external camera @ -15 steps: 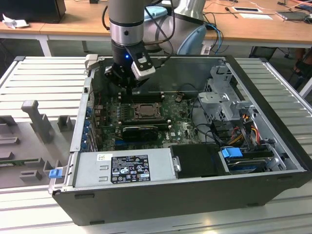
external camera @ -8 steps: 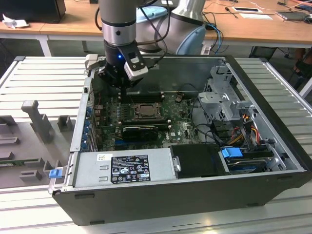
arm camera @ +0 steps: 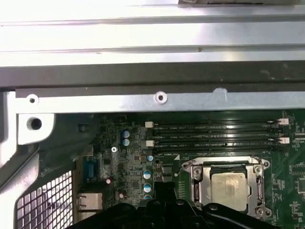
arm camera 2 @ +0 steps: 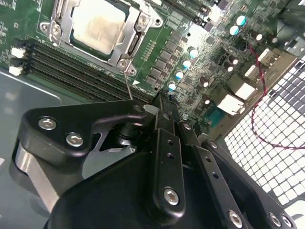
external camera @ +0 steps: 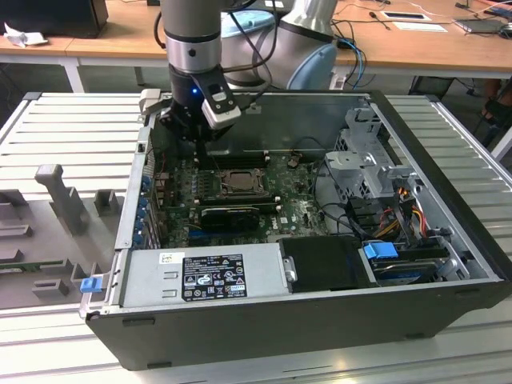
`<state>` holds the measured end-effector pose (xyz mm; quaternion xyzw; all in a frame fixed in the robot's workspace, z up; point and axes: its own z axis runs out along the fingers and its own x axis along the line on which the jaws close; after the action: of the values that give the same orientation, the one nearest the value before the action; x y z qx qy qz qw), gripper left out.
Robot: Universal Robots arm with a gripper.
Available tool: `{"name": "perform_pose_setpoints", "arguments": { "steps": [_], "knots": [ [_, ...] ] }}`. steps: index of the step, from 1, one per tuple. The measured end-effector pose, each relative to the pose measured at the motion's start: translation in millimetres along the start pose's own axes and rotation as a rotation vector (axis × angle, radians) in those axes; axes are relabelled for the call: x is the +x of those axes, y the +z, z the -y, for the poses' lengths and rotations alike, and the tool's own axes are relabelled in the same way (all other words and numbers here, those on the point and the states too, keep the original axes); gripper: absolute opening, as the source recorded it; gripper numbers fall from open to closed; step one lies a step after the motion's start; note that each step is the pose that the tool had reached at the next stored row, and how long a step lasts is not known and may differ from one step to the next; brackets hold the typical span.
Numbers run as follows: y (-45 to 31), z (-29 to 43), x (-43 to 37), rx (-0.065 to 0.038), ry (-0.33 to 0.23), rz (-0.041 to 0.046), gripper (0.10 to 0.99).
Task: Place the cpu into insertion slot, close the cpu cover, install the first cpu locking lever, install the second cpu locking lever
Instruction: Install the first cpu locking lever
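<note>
Okay, claw [arm camera 2: 161,101] clenched, nothing in it; cpu [arm camera 2: 97,24] sits framed by cpu cover [arm camera 2: 63,16], near claw tip, not touching.

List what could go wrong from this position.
1. The gripper hangs close over the circuit board beside small upright capacitors; a slightly off descent might knock them.
2. A thin lever rod stands up from a corner of the cpu cover near the gripper; a glancing push could bend it or shift the cover over the cpu.
</note>
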<state>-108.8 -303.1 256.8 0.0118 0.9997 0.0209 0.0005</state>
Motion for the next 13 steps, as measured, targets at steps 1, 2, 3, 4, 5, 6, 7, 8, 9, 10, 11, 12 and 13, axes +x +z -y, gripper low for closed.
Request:
{"name": "perform_pose_setpoints", "arguments": {
  "steps": [1,2,3,4,5,6,7,8,9,10,11,12,13],
  "knots": [
    [0.5,-1.7,0.4,0.000,-0.001,-0.0002,0.106],
    [1.1,-4.0,0.7,0.000,-0.003,-0.0001,0.106],
    [1.6,-7.5,0.8,0.000,-0.005,-0.0002,0.106],
    [1.9,-10.5,0.9,0.000,-0.006,-0.0003,0.106],
    [2.0,-11.8,0.9,0.000,-0.007,-0.0004,0.106],
    [2.1,-12.8,0.7,0.000,-0.008,-0.0004,0.106],
    [2.2,-13.6,0.3,0.000,-0.008,-0.0006,0.106],
    [2.4,-14.3,-0.7,0.001,-0.010,-0.0006,0.106],
    [2.5,-14.6,-2.1,0.001,-0.010,-0.0006,0.106],
    [2.6,-14.8,-3.6,0.002,-0.010,-0.0007,0.106],
    [2.7,-14.9,-6.1,0.002,-0.010,-0.0006,0.106],
    [2.8,-15.0,-7.7,0.002,-0.011,-0.0006,0.106],
    [2.9,-15.2,-9.7,0.002,-0.011,0.0000,0.106]
  ]
}}
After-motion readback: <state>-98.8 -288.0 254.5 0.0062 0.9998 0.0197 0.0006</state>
